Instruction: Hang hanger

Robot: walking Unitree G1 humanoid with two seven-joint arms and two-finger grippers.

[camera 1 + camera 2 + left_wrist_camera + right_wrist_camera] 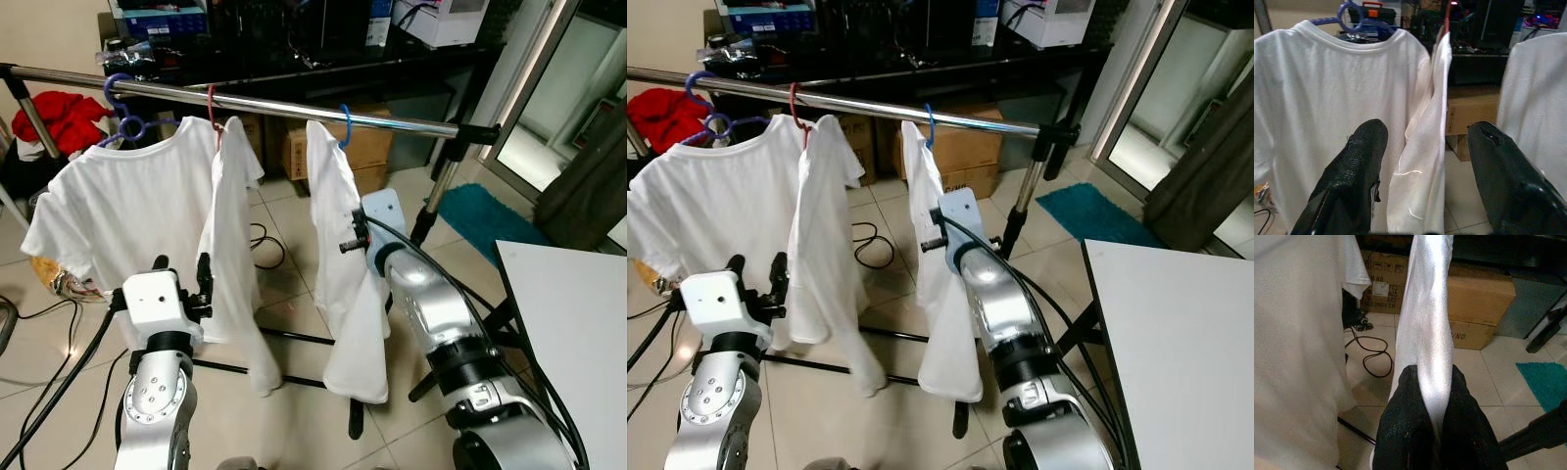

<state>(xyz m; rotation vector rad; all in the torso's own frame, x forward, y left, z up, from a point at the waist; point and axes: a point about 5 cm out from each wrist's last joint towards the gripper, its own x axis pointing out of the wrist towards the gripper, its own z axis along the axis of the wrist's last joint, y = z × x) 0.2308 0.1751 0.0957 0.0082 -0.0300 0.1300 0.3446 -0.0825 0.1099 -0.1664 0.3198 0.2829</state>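
A chrome rail (294,105) carries three hangers: purple (122,98), red (213,103) and blue (344,122). Each holds a white T-shirt. The wide shirt (127,211) faces me, and the middle shirt (230,245) hangs edge-on beside it. My right gripper (1434,377) is shut on the fabric of the shirt on the blue hanger (338,255), about halfway down. Lower on my left, my left gripper (1427,142) stands open in front of the two left shirts with nothing between its fingers (1369,147).
The rack's black foot (294,338) and post (441,191) stand on the tiled floor, with cables (260,245) trailing under the shirts. Cardboard boxes (367,147) sit behind under a black desk. A white table (578,323) is at right, a teal mat (480,215) beyond it.
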